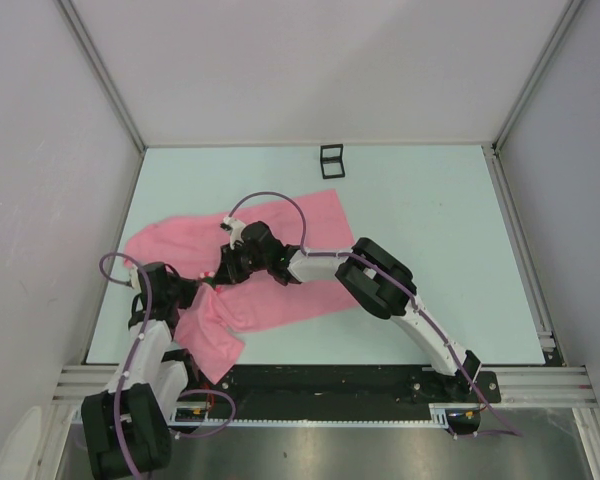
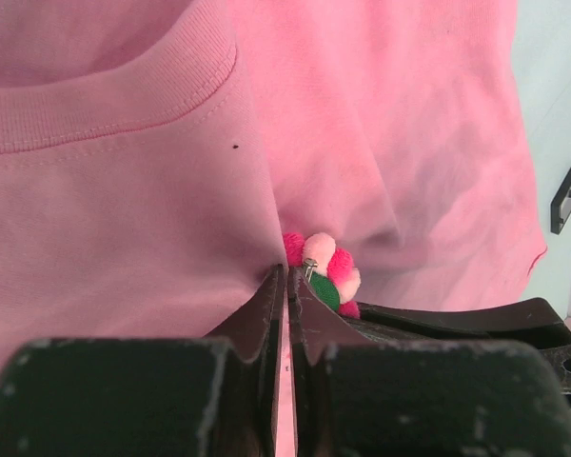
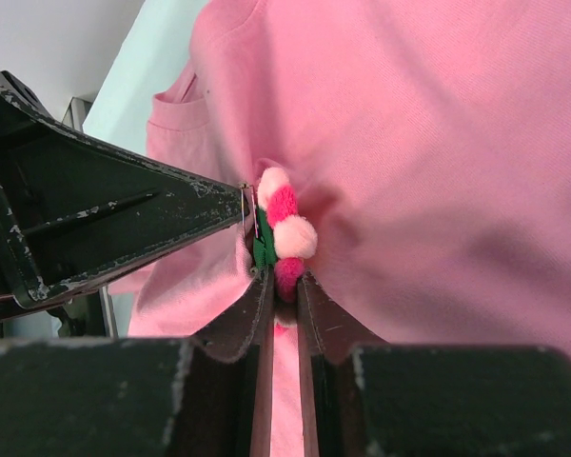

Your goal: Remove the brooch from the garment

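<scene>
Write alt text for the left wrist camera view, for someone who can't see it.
The left end effector, nearly shut, pinches a fold of the pink garment right beside the small flower-shaped brooch. The right end effector reaches in from the right, its tip at the brooch.

A pale mint table top (image 1: 430, 200) is enclosed by plain white panels: a far wall (image 1: 320, 70), a left wall (image 1: 40, 200) and a right wall (image 1: 580, 220). Aluminium posts (image 1: 98, 70) are set at the far corners. A small black square frame (image 1: 332, 160) is stood at the far edge. Along the near edge a black strip (image 1: 330, 380) and a brushed metal sheet (image 1: 380, 450) are seen. The scene is evenly lit.
</scene>
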Action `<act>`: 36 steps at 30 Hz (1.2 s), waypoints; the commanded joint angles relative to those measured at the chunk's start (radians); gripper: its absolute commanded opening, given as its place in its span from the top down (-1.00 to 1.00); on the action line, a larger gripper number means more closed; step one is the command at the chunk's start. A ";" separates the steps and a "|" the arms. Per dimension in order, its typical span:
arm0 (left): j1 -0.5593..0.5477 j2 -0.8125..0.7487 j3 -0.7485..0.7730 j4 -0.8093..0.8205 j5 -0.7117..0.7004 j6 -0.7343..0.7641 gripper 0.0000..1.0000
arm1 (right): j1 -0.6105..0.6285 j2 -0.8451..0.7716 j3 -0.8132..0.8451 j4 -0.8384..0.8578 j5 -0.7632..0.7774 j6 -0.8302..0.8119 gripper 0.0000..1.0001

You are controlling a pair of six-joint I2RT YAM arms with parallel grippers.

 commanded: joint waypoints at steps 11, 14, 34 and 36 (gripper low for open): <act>0.007 -0.086 0.046 -0.025 0.022 0.023 0.83 | 0.006 -0.006 0.020 0.027 -0.027 -0.016 1.00; 0.007 -0.050 0.055 -0.018 0.025 0.027 0.83 | 0.006 -0.004 0.020 0.027 -0.029 -0.018 1.00; 0.007 0.045 0.049 0.021 0.002 0.063 0.88 | 0.007 0.000 0.032 0.030 -0.055 -0.031 1.00; 0.007 0.071 0.049 0.030 0.008 0.064 0.89 | 0.009 -0.003 0.028 0.052 -0.074 -0.036 1.00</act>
